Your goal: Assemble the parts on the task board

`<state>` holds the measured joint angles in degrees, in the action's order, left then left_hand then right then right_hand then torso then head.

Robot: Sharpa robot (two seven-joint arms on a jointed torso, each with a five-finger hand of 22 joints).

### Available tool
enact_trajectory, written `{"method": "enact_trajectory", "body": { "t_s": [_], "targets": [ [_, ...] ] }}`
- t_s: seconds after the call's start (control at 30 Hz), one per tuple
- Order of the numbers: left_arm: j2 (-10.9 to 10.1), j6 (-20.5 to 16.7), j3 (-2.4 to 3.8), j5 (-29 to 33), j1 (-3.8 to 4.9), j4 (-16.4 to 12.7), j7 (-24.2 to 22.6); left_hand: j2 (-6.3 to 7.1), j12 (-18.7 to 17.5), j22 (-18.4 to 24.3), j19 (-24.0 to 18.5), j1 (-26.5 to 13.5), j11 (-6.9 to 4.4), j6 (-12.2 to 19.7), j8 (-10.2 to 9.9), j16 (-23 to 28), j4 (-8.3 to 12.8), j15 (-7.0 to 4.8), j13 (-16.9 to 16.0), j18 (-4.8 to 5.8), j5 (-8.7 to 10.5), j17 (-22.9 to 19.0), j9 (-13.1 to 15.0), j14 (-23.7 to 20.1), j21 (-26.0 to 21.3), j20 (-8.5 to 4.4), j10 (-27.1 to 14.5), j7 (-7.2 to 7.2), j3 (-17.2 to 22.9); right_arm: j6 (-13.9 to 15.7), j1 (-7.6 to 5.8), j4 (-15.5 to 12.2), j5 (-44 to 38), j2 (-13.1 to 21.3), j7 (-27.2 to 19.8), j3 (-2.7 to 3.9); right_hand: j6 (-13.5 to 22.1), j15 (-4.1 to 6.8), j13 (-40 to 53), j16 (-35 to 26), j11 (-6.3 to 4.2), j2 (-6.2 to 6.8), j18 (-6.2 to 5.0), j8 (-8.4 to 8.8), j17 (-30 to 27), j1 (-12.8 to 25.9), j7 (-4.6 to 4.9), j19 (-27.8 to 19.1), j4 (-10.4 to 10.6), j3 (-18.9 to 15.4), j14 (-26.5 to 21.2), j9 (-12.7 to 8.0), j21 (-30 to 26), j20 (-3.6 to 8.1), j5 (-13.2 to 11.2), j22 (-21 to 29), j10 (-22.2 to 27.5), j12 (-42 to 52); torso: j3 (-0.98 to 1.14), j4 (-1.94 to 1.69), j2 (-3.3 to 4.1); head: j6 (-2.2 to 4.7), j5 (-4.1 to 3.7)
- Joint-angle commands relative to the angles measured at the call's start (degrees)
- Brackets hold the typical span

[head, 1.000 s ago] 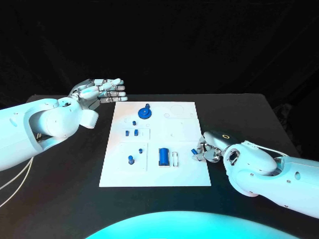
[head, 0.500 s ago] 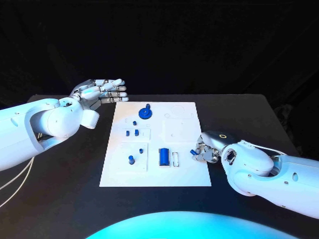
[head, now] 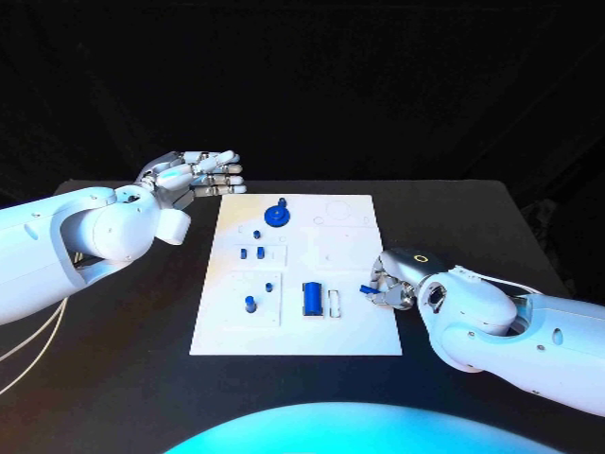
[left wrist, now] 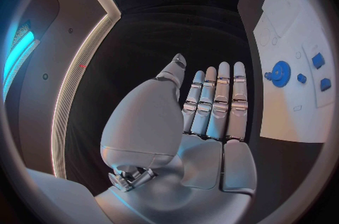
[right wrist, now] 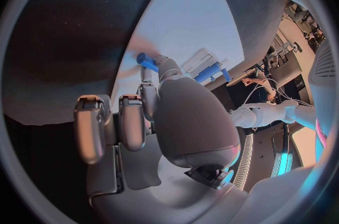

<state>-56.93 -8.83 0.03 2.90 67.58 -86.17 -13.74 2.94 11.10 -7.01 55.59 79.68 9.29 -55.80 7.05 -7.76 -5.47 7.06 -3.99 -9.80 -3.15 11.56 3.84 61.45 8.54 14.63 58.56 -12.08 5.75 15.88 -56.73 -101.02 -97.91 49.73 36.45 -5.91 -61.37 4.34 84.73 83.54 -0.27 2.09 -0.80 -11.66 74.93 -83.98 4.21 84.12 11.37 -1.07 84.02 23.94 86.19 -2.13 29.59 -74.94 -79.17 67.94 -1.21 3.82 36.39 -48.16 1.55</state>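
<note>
Edging left over the task board (head: 296, 274), my right hand (head: 388, 288) pinches a small blue part (head: 368, 288) for seating; my left hand (head: 194, 176) hovers with fingers apart.

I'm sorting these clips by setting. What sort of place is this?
Probably a robotics lab or demo stage, not a home or factory. A black table stands before black drapes, bearing a white task board with small blue parts. The left hand hovers empty; the right hand pinches a small blue piece.

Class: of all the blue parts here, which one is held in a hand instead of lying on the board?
The small blue peg pinched by the right hand at the task board's right edge.
</note>
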Motion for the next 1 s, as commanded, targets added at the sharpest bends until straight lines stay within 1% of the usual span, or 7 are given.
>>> {"method": "enact_trajectory", "body": {
  "t_s": [0.03, 0.23, 0.33, 0.43, 0.73, 0.87, 1.0],
  "targets": [
    [0.15, 1.01, 0.04, 0.18, 0.04, -0.11, -0.08, -0.31, -0.43, 0.13, 0.38, 0.29, 0.07, 0.06, -0.27, 0.23, 0.08, 0.04, 0.07, -0.78, 0.31, -0.07, -0.05, 0.43, -0.46, 0.00, 0.42, -0.25, -0.13, -4.37, 1.23, 0.90, 1.39, 0.36, 3.47, -1.11, -0.88, -0.27, -10.00, -0.04, -0.20, -0.35, 0.07, -0.43, 4.39, -1.19, -0.14, 4.44, -0.02, 2.13, 3.75, -1.73, 0.46, -0.19, -0.31, -14.09, -0.39, 0.37, 0.03, 0.07, 0.04, 0.12, 0.03],
    [0.17, 1.04, 0.04, 0.17, 0.04, -0.09, -0.03, -0.31, -0.43, 0.13, 0.38, 0.29, 0.07, 0.06, -0.27, 0.23, 0.08, 0.04, 0.07, -0.78, 0.31, -0.07, -0.05, 0.43, -0.46, 0.00, 0.42, -0.25, -0.13, 0.35, 0.98, -0.96, 2.36, 1.11, 3.78, -1.02, -1.77, -0.04, -9.56, 0.20, -0.49, 1.68, 0.22, -0.73, 4.83, 0.07, -0.52, 4.76, 0.86, 6.30, 3.86, -1.48, 1.19, 0.00, -0.27, -14.30, -1.03, 0.99, 0.02, 0.03, 0.08, 0.19, 0.06],
    [0.18, 1.05, 0.04, 0.17, 0.04, -0.08, -0.02, -0.31, -0.43, 0.13, 0.38, 0.29, 0.07, 0.06, -0.27, 0.23, 0.08, 0.04, 0.07, -0.78, 0.31, -0.07, -0.05, 0.43, -0.46, 0.00, 0.42, -0.25, -0.13, 3.04, 0.46, -2.29, 3.31, 1.43, 3.50, -0.91, -1.95, 0.04, -9.49, 0.26, -0.54, 2.51, 0.26, -0.90, 4.95, 0.67, -0.65, 4.83, 1.09, 7.76, 3.89, -1.30, 1.34, 0.07, -0.45, -14.35, -1.18, 1.08, 0.02, 0.03, 0.08, 0.22, 0.05],
    [0.21, 1.07, 0.04, 0.17, 0.04, -0.06, -0.02, -0.31, -0.43, 0.13, 0.38, 0.29, 0.07, 0.06, -0.27, 0.23, 0.08, 0.04, 0.07, -0.78, 0.31, -0.07, -0.05, 0.43, -0.46, 0.00, 0.42, -0.25, -0.13, 4.85, -0.10, -3.61, 4.37, 1.59, 3.20, -0.83, -2.03, 0.08, -9.40, 0.31, -0.56, 3.02, 0.30, -0.99, 5.04, 1.11, -0.69, 4.90, 1.23, 8.68, 3.91, -1.18, 1.50, 0.11, -0.71, -14.39, -1.29, 1.19, -0.01, 0.03, 0.07, 0.23, 0.07],
    [0.28, 1.13, 0.03, 0.17, 0.04, -0.07, -0.01, -0.31, -0.43, 0.13, 0.38, 0.29, 0.07, 0.06, -0.27, 0.23, 0.08, 0.04, 0.07, -0.78, 0.31, -0.07, -0.05, 0.43, -0.46, 0.00, 0.42, -0.25, -0.13, 7.70, -0.71, -5.88, 7.65, 1.26, 2.52, -0.77, -2.25, 0.15, -9.22, 0.44, -0.67, 3.81, 0.37, -1.29, 5.26, 2.22, -0.82, 5.05, 1.57, 10.37, 3.97, -0.85, 1.85, 0.17, -1.24, -14.49, -1.57, 1.43, -0.03, 0.03, 0.11, 0.02, 0.14],
    [0.28, 1.14, 0.03, 0.17, 0.04, -0.11, -0.01, -0.31, -0.43, 0.13, 0.38, 0.29, 0.07, 0.06, -0.27, 0.23, 0.08, 0.04, 0.07, -0.78, 0.31, -0.07, -0.05, 0.43, -0.46, 0.00, 0.42, -0.25, -0.13, 8.24, -0.75, -6.05, 9.75, 0.72, 2.19, -0.77, -2.34, 0.20, -9.06, 0.54, -0.73, 4.26, 0.41, -1.48, 5.43, 3.20, -0.91, 5.12, 1.93, 11.08, 4.01, -0.63, 2.01, 0.21, -1.96, -14.54, -1.78, 1.66, -0.08, 0.06, 0.04, -0.05, 0.08],
    [0.31, 1.18, 0.03, 0.17, 0.04, -0.14, -0.01, -0.31, -0.43, 0.13, 0.38, 0.29, 0.07, 0.06, -0.27, 0.23, 0.08, 0.04, 0.07, -0.78, 0.31, -0.07, -0.05, 0.43, -0.46, 0.00, 0.42, -0.25, -0.13, 9.37, -0.66, -5.82, 11.98, -0.15, 1.62, -0.78, -2.48, 0.22, -8.85, 0.72, -0.77, 4.56, 0.48, -1.71, 5.72, 4.87, -0.98, 5.27, 2.74, 11.52, 4.08, -0.38, 2.36, 0.24, -2.68, -14.64, -2.05, 1.97, -0.03, 0.01, 0.08, -0.02, 0.04]
  ]
}}
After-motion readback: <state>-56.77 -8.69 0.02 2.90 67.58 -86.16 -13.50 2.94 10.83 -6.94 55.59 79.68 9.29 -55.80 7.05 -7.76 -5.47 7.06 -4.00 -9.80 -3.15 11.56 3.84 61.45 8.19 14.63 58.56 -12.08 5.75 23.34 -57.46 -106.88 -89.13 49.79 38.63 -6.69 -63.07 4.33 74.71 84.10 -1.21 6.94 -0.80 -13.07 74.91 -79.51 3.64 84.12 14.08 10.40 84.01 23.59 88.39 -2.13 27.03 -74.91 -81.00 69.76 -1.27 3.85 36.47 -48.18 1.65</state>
